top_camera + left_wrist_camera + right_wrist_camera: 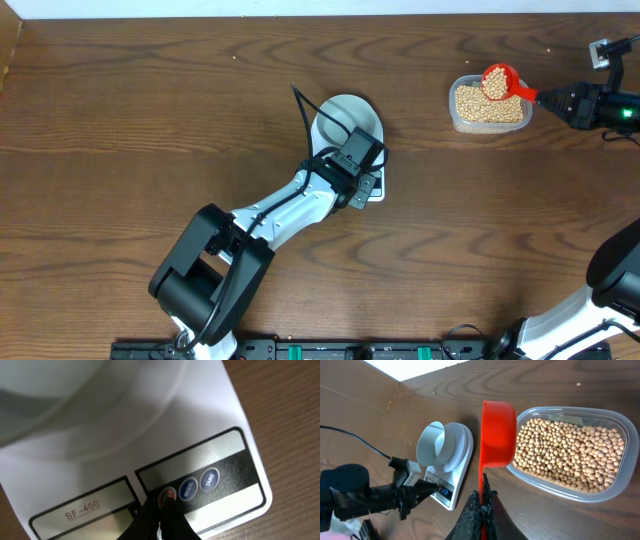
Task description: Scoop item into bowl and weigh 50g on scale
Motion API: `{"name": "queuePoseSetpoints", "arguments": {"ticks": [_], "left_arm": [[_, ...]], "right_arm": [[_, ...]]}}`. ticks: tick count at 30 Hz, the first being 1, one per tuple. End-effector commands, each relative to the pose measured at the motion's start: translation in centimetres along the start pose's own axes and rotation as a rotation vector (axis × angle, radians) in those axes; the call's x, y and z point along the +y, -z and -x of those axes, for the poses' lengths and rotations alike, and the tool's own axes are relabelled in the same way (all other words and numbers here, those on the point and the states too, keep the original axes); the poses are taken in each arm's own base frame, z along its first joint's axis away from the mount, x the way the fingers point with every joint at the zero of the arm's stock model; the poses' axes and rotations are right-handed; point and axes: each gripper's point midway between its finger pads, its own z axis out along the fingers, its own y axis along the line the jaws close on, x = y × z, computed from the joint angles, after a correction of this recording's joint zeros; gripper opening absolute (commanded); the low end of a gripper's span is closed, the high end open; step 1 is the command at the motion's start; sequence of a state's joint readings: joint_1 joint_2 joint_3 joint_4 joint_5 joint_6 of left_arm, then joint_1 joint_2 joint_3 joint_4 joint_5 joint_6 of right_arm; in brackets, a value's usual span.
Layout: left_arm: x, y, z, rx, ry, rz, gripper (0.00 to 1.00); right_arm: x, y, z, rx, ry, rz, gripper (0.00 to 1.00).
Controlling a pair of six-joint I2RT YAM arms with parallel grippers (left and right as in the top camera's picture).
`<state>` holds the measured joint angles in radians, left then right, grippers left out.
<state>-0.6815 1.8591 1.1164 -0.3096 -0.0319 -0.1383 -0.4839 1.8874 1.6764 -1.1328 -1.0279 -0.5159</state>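
Note:
The white scale (210, 420) lies mid-table with the pale bowl (347, 120) standing on it. My left gripper (166, 502) is shut, and its tips touch the red round button on the scale's front edge. Tan-yellow beans (570, 455) fill a clear plastic tub (455, 120) at the back right. My right gripper (483, 497) is shut on the handle of a red scoop (497, 435). The scoop hangs tilted over the tub's middle. It holds beans. In the right wrist view the bowl (437, 445) looks empty.
The left arm (270, 215) stretches from the front edge diagonally to the scale, with a black cable (305, 110) looping beside the bowl. The right arm's base (610, 290) stands at the front right. A stray bean (578, 383) lies beyond the tub.

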Motion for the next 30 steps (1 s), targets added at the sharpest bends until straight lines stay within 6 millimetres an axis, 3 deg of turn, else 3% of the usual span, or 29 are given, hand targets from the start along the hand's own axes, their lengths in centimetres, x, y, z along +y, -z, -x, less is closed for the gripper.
{"name": "queuePoseSetpoints", "arguments": {"ticks": [1, 21, 30], "left_arm": [[0.2, -0.5, -0.6, 0.018, 0.014, 0.007, 0.07], [0.4, -2.8, -2.4, 0.084, 0.009, 0.021, 0.07], [1.4, -3.1, -2.4, 0.079, 0.006, 0.078, 0.07]], "right_arm": [[1.3, 0.5, 0.7, -0.024, 0.040, 0.016, 0.01], [1.3, 0.5, 0.7, -0.022, 0.037, 0.018, 0.01], [1.3, 0.5, 0.7, -0.022, 0.037, 0.018, 0.01]]}}
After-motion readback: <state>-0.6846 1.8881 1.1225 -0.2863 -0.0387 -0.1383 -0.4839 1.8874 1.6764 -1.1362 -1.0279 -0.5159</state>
